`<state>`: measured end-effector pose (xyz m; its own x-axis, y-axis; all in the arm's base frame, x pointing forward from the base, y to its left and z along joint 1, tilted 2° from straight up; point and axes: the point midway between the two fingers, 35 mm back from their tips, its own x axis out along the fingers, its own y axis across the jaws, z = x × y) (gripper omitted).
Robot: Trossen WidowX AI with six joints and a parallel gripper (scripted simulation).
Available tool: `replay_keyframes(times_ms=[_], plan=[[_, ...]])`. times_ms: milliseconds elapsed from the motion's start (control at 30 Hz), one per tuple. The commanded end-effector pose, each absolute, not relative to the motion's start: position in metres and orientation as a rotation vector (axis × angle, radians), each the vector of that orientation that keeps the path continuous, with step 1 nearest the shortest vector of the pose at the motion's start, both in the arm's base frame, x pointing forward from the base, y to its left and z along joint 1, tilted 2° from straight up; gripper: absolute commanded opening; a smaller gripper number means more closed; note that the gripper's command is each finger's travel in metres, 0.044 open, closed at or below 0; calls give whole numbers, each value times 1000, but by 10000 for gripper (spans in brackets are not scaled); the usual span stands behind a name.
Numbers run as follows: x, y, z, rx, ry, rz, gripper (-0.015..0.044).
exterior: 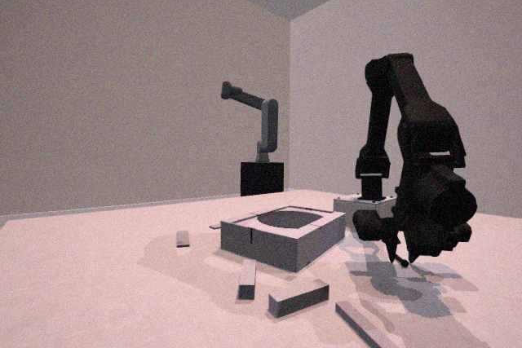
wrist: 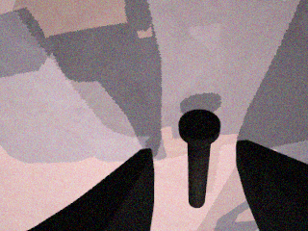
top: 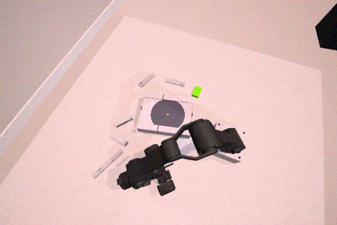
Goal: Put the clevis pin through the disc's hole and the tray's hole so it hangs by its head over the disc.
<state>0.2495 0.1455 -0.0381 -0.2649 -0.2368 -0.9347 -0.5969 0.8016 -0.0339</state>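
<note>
Partly open jaws [exterior: 401, 261] straddle the clevis pin [exterior: 404, 262] [wrist: 197, 154] without gripping it, probably to grasp its shank; the pin lies beside the tray [top: 146, 103] [exterior: 258, 247], whose rim surrounds the disc [top: 167, 120] [exterior: 290, 219].

From my end this reads as a robot lab or test room, though nothing spells out which. My own black arm [top: 202, 136] [exterior: 427, 112] is mounted at a broad, pale desk [top: 245, 94] [exterior: 105, 293]. Beyond it, in the exterior view, I can see a second, grey arm [exterior: 269, 125] on a black pedestal [exterior: 245, 179]. Plain walls [exterior: 126, 83] meet in a bare corner behind. Small bars [top: 107, 164] [exterior: 298, 297] lie around a blocky tray [top: 147, 109] [exterior: 261, 247], like workpieces at a test station.
</note>
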Motion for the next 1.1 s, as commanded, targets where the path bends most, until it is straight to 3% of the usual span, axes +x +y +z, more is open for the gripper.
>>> replay_keyframes(times_ms=[0,233,400,533,1067], plan=[[250,144,-39,-640,1847,386,160],[250,144,-39,-640,1847,386,160],[250,144,-39,-640,1847,386,29],[250,144,-39,-640,1847,386,2],[249,146,-15,-637,1847,392,0]])
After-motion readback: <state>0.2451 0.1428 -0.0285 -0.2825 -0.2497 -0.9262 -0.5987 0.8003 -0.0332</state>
